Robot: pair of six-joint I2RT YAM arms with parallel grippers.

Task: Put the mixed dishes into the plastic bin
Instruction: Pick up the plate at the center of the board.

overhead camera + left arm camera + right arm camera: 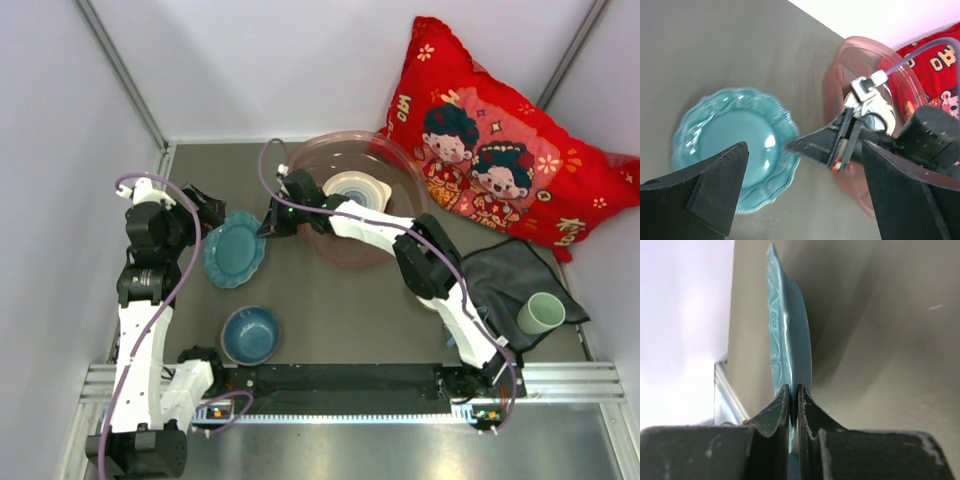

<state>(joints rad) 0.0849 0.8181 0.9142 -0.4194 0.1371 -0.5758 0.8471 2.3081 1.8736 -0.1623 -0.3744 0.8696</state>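
Note:
The teal scalloped plate (233, 250) is held up left of centre above the table. My right gripper (268, 226) reaches across and is shut on its right rim. In the right wrist view the plate (787, 325) stands edge-on with its rim between the fingertips of my right gripper (794, 390). My left gripper (205, 210) is open and empty, hovering at the plate's far left edge. In its wrist view the plate (735, 135) lies below my left gripper (804, 167). The blue bowl (250, 333) sits near the front. The cream-white bowl (357, 188) is inside the pinkish plastic bin (400, 165). The pale green cup (540, 313) stands at the right.
A red cartoon-print pillow (500, 150) leans in the far right corner behind the bin. The cup stands on a dark grey cloth (505, 275). White walls close the left, back and right sides. The black rail (340, 380) runs along the near edge.

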